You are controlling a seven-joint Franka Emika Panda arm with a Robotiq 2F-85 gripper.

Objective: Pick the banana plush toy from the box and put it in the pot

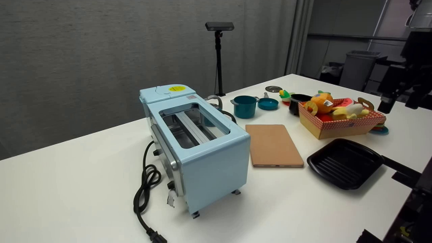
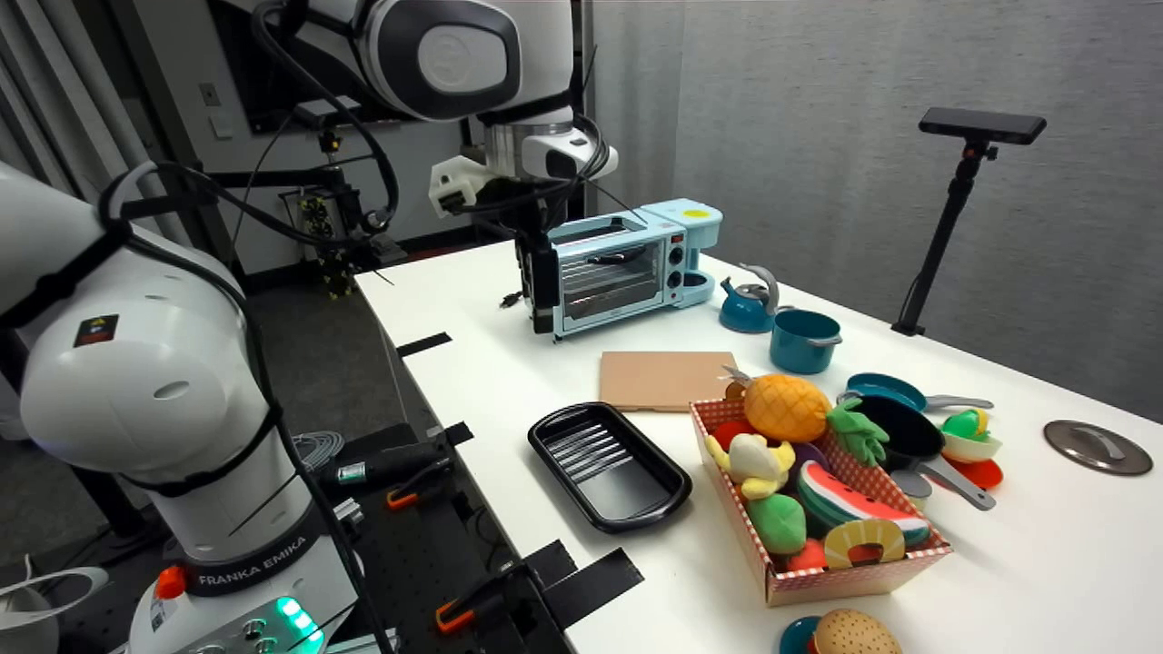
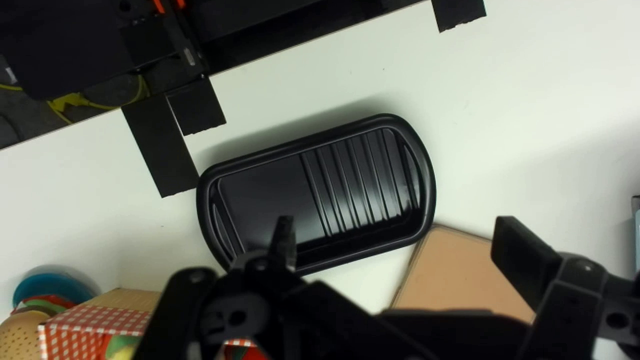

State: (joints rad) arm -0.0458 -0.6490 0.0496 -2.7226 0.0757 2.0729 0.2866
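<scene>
The banana plush toy, yellow peel with a whitish middle, lies on top of other plush toys in the box; it shows in both exterior views (image 1: 353, 109) (image 2: 754, 461). The box has tan walls and a red-checked rim in both exterior views (image 1: 351, 131) (image 2: 845, 586); its corner shows in the wrist view (image 3: 97, 320). The teal pot stands upright beyond the cutting board in both exterior views (image 1: 244, 107) (image 2: 801, 341). My gripper (image 3: 395, 222) is open and empty, high above the table, away from the box. It also shows in both exterior views (image 1: 398, 105) (image 2: 543, 318).
A black grill pan (image 3: 270, 200) and a brown cutting board (image 3: 465, 280) lie below my gripper. A pale-blue toaster oven (image 2: 609, 282) stands at the far end. A teal kettle (image 2: 747, 307), teal frying pan (image 2: 886, 389) and black pan (image 2: 895, 431) stand near the pot and box.
</scene>
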